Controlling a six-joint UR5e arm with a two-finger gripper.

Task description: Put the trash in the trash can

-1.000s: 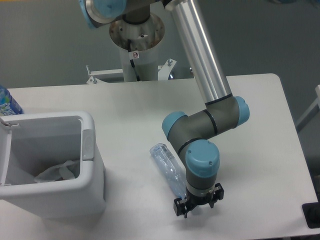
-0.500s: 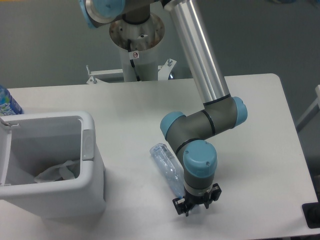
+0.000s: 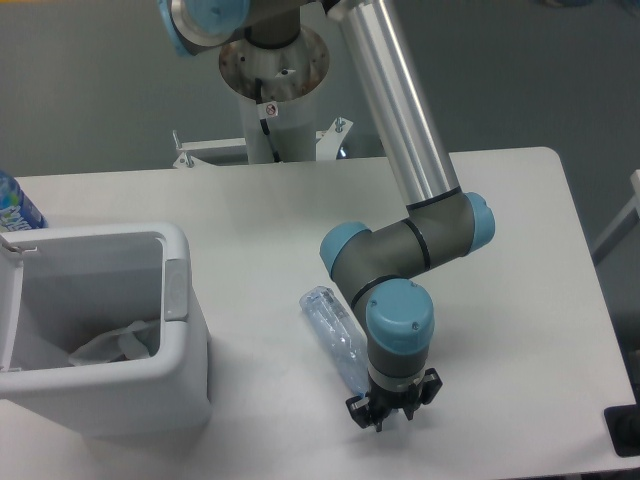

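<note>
nearest me the gripper (image 3: 389,410) sits low at the crushed bottle's (image 3: 333,333) near end, and i cannot tell if its fingers are spread or pinching. the bottle lies flat on the table (image 3: 500,300); i judge it light, springy and slick, best taken across its flattened middle. further left, the wrapper (image 3: 115,343) already lies inside the trash can (image 3: 180,380).

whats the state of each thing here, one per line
crushed bottle: lying on the table, not in the bin
wrapper: inside the trash can
trash can: upright, open top
gripper: low at the bottle's near end, jaw state unclear
blue-label bottle: upright behind the trash can
</note>
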